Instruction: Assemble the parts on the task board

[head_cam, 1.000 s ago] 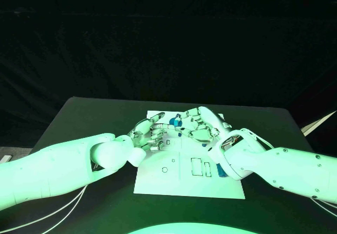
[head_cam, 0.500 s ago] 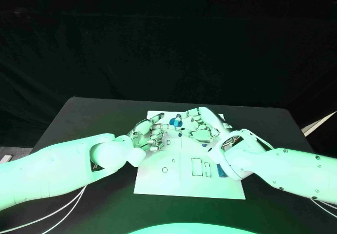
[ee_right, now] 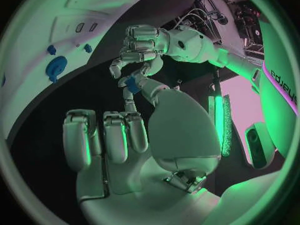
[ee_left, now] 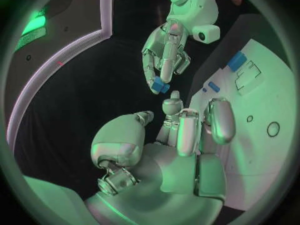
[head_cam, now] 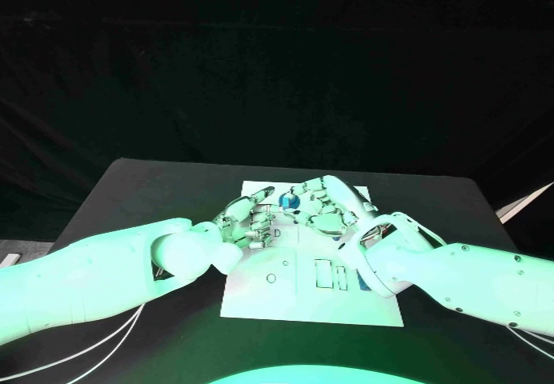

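Your left hand and right hand are up over the far half of the task board, facing each other, nearly touching. The blue part sits right between them, at the fingertips of both, lifted clear of the board.

Look at the left wrist view: the right hand reaches in with its fingers bunched together, and the blue part is caught at their tips. One finger of your left hand stretches out and meets the part from the other side, while the rest of that hand's fingers lie side by side over the white plate.

From the right wrist, the left hand is curled in, fingers just beyond the blue part, and one slim finger of the right hand rises to touch it from beneath. So only the right hand has hold of the piece.

Beyond the left hand's fingers, a blue square block lies on the board. Off the right hand's finger side, a round blue piece rests on the plate.
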### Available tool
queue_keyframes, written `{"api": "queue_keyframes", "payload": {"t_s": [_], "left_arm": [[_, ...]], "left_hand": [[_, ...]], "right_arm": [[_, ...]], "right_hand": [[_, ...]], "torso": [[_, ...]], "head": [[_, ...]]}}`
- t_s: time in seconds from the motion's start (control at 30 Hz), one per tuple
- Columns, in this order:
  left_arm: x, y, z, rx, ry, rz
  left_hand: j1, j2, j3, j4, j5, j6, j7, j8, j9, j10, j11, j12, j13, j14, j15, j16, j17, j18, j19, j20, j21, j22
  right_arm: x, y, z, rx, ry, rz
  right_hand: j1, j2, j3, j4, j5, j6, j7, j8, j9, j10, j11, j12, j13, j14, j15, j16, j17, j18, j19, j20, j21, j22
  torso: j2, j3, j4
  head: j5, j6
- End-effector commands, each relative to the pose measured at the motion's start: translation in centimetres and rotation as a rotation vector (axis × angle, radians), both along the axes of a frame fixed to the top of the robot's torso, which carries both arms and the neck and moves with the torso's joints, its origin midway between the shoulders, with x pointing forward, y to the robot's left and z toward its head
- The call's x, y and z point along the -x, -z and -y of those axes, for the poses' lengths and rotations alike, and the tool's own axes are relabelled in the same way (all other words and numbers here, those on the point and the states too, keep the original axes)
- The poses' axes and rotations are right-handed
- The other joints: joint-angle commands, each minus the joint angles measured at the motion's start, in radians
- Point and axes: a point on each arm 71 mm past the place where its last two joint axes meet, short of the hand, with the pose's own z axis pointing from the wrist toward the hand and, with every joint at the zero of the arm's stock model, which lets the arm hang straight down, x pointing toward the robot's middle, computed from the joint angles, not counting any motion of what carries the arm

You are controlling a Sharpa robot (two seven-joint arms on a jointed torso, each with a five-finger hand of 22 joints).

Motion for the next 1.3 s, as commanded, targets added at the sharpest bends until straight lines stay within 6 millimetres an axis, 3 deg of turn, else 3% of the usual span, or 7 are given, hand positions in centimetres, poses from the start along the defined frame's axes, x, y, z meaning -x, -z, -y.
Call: {"api": "queue_keyframes", "payload": {"t_s": [0.03,1.3], "left_arm": [[0.05,-0.17,0.31,0.011,0.011,0.007],[0.07,-0.33,0.06,0.027,0.012,0.017]], "left_hand": [[0.012,-0.010,-0.060,0.005,-0.005,-0.011,0.005,-0.017,0.010,0.011,0.000,0.006,0.023,0.073,0.004,0.017,0.185,-0.012,0.001,0.007,0.011,0.014],[0.012,-0.003,-0.066,0.005,-0.004,0.054,-0.010,-0.006,0.027,0.035,-0.012,0.014,0.054,0.081,-0.004,0.024,0.204,-0.016,0.015,0.007,0.025,0.037]], "right_arm": [[-0.09,0.10,-0.11,0.003,-0.002,-0.004],[-0.51,0.38,0.27,0.017,0.012,-0.012]], "right_hand": [[-0.027,0.016,0.050,-0.003,0.005,0.042,-0.003,0.057,0.061,0.082,-0.015,0.016,0.243,0.110,-0.012,0.014,0.275,-0.020,0.074,-0.014,0.015,0.237],[-0.027,0.016,0.050,-0.003,0.005,0.042,-0.003,0.057,0.061,0.082,-0.015,0.016,0.243,0.110,-0.012,0.014,0.275,-0.020,0.074,-0.014,0.015,0.237]], "torso": [[0.001,-0.0002,0.0006],[0.000,-0.0002,0.0004]], "head": [[0.002,-0.002],[0.002,-0.004]]}}
